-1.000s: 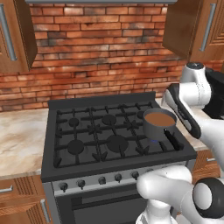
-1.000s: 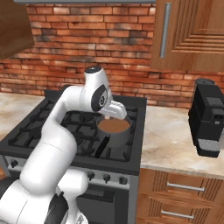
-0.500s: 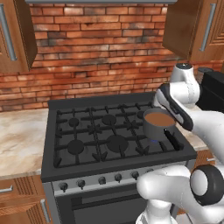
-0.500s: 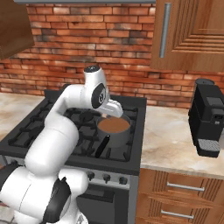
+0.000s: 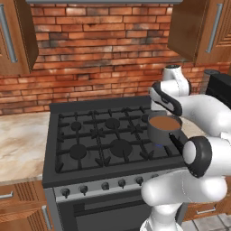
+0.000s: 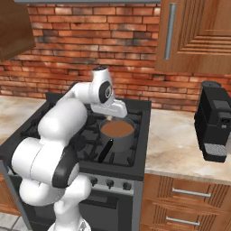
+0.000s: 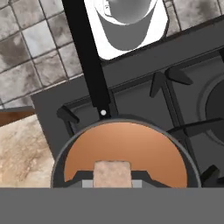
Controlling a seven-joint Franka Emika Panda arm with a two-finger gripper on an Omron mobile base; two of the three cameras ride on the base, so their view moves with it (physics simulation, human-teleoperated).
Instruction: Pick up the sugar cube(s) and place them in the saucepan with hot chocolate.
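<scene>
Hovering at the stove's right front burner in the left base view, saucepan brimming brown. Seen from the right base view, handle toward 7 o'clock. Pinching a sugar cube in the gripper at 6 o'clock, directly above the chocolate; best released low and centered, avoiding splash.

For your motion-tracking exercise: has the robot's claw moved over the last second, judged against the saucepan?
Yes. In the left base view the claw has swung leftward from the stove's right edge to above the saucepan, carrying the sugar cube.
</scene>
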